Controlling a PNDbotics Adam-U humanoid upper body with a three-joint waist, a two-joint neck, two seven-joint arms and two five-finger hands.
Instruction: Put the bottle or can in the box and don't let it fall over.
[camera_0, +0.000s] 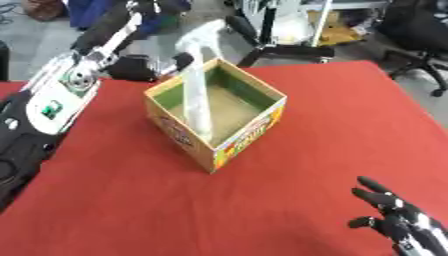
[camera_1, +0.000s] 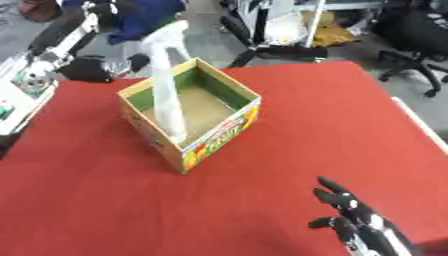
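A tall pale bottle (camera_0: 196, 95) with a wider head stands in the open cardboard box (camera_0: 252, 134), its base near the box's front left inner wall and its top rising well above the rim, nearly upright. The box, with printed yellow sides, sits at the middle left of the red table (camera_0: 341, 130). My left hand (camera_0: 140, 68) is behind the box's far left corner, level with the bottle's upper part; a dark finger reaches close to the bottle, and contact is unclear. My right hand (camera_0: 398, 220) rests open at the lower right, fingers pointing left, holding nothing.
Beyond the table's far edge stand a metal stand's legs (camera_0: 282, 50) and a black office chair (camera_0: 422, 45). The table's right edge (camera_1: 418, 125) shows in the right eye view. Red cloth lies bare in front and right of the box.
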